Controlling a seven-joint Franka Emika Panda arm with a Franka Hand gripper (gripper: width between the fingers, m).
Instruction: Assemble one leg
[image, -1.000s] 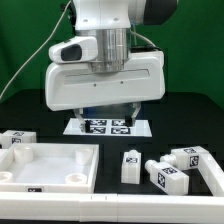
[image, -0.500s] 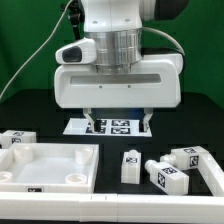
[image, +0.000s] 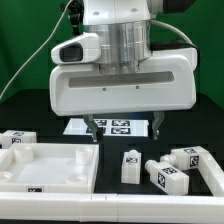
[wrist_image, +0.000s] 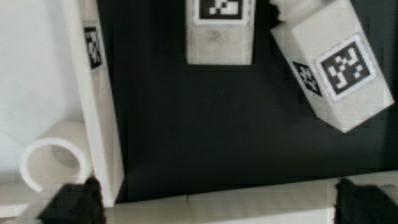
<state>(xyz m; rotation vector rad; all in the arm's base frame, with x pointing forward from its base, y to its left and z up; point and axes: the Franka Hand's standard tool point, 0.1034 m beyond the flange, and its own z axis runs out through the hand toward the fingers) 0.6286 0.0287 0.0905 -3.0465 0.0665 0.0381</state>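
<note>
1. The black desk (image: 110, 168) is carrying everything here.
2. The big white tray-like panel (image: 50, 150) is lying flat toward the exterior view's left, raised rim up. The wrist view is catching its edge (wrist_image: 45, 90) plus a round raised ring (wrist_image: 54, 160) inside it.
3. The claw (image: 123, 128) is hanging over the desk behind the loose parts. Its fingers (image: 93, 124) are spread wide, so it's released and not gripping a thing. In the wrist view the claw (wrist_image: 217, 205) is showing both dark fingertips (wrist_image: 71, 205) with a white surface between them.
4. The marker board (image: 120, 126) is lying flat under the claw, partly covered by the fingers.
5. The leg (image: 131, 165) is lying flat just beside the panel, on the exterior view's right of it, with a small gap between them and well clear of the claw. The wrist view is showing the leg (wrist_image: 217, 35) tag-up between the panel edge and a tilted neighbour (wrist_image: 338, 70).
6. The other legs (image: 172, 176) are lying bunched up at the exterior view's right, and one more (image: 18, 140) is sitting behind the panel at the left.
</note>
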